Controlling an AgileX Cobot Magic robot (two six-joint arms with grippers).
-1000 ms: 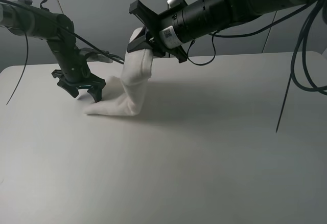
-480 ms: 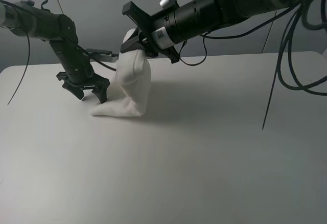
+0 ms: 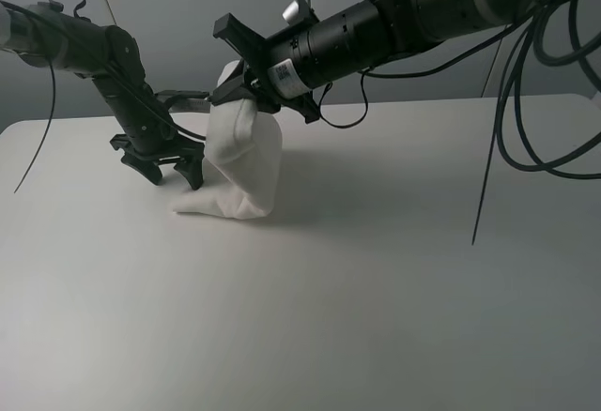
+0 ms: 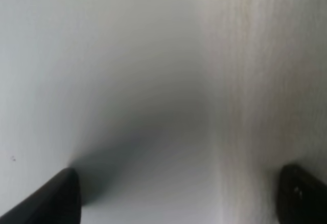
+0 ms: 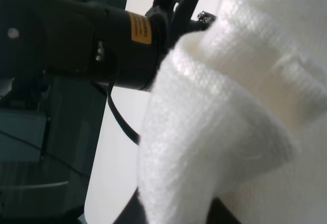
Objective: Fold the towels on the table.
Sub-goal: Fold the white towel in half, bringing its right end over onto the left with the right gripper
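Observation:
The white terry towel [image 3: 242,153] hangs from my right gripper [image 3: 235,84], which is shut on its top end above the table [image 3: 376,270]. Its lower end rests bunched on the tabletop. In the right wrist view the towel [image 5: 230,111] fills the centre and right of the picture and hides the fingers. My left gripper [image 3: 174,174] is open just left of the towel's lower part, low over the table. In the left wrist view its fingertips [image 4: 51,198] stand wide apart, with the towel [image 4: 255,81] by one side. The towel's stripes and label do not show.
Black cables [image 3: 512,129] hang from the right arm over the table's right rear. The left arm [image 5: 97,40] shows close behind the towel in the right wrist view. The table's back edge [image 3: 470,101] runs behind both arms.
My right gripper has carried the towel's top end leftward, toward the left arm, and the hanging cloth now bulges wider. My left gripper has shifted slightly right, closer to the towel.

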